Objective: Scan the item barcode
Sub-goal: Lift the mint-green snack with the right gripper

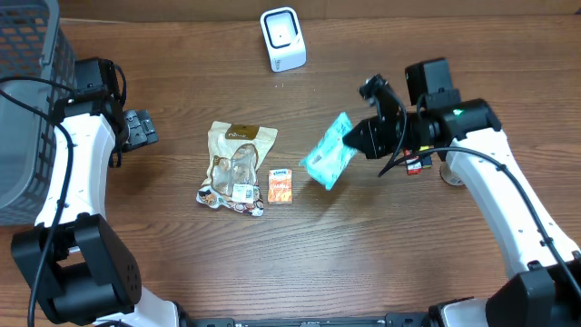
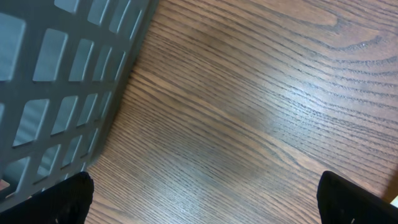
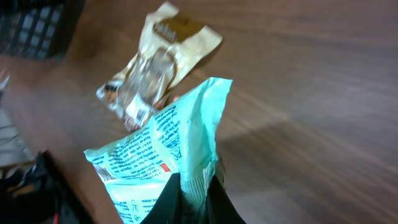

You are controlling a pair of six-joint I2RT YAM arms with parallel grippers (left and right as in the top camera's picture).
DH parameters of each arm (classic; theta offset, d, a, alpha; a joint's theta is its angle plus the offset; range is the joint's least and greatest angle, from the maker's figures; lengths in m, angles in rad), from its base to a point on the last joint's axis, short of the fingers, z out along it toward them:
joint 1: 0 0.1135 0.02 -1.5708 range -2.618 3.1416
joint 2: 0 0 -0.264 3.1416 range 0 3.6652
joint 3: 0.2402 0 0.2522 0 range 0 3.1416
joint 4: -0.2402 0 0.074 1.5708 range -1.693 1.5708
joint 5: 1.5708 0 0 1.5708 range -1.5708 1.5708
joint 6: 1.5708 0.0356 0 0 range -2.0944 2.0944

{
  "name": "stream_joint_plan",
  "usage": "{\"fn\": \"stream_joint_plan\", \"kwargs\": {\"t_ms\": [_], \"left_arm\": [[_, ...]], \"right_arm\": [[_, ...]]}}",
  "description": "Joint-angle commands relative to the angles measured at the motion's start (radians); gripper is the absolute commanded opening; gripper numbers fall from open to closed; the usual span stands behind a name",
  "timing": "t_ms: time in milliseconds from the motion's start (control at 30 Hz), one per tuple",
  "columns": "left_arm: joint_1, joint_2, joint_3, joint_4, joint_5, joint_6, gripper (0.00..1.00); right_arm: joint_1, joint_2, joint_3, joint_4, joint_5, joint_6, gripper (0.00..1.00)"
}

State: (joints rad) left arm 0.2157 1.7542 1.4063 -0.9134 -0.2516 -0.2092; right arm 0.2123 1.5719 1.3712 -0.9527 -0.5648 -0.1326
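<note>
A teal snack packet (image 1: 328,156) hangs above the table right of centre, pinched at its crimped edge by my right gripper (image 1: 357,138). In the right wrist view the packet (image 3: 158,152) shows printed text on its back, with both fingers (image 3: 163,202) shut on its seam. The white barcode scanner (image 1: 282,38) stands at the far middle of the table. My left gripper (image 1: 141,128) is open over bare wood at the left, nothing between its fingertips (image 2: 68,198).
A beige snack bag (image 1: 234,163) and a small orange packet (image 1: 280,185) lie in the middle of the table. A dark grey basket (image 1: 25,100) stands at the left edge, close to my left arm.
</note>
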Motion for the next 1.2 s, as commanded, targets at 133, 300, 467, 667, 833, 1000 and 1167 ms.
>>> {"fn": "stream_joint_plan", "kwargs": {"t_ms": [133,300,467,667,833,1000,1167], "left_arm": [[-0.006,-0.015,0.016,0.002,-0.01,0.004,1.0],[-0.006,-0.015,0.016,0.002,-0.01,0.004,1.0],[-0.006,-0.015,0.016,0.002,-0.01,0.004,1.0],[-0.006,-0.015,0.016,0.002,-0.01,0.004,1.0],[-0.006,-0.015,0.016,0.002,-0.01,0.004,1.0],[-0.006,-0.015,0.016,0.002,-0.01,0.004,1.0],[-0.006,-0.015,0.016,0.002,-0.01,0.004,1.0]], "right_arm": [[0.029,0.001,0.38,-0.059,0.257,0.08,0.03],[0.057,0.071,0.624,-0.045,0.461,0.016,0.03],[0.117,0.14,0.662,0.215,0.65,-0.177,0.04],[0.184,0.29,0.662,0.503,0.792,-0.259,0.04],[0.221,0.444,0.661,0.684,0.946,-0.266,0.04],[0.231,0.593,0.661,0.879,1.056,-0.356,0.04],[0.233,0.72,0.661,1.074,1.062,-0.424,0.04]]}}
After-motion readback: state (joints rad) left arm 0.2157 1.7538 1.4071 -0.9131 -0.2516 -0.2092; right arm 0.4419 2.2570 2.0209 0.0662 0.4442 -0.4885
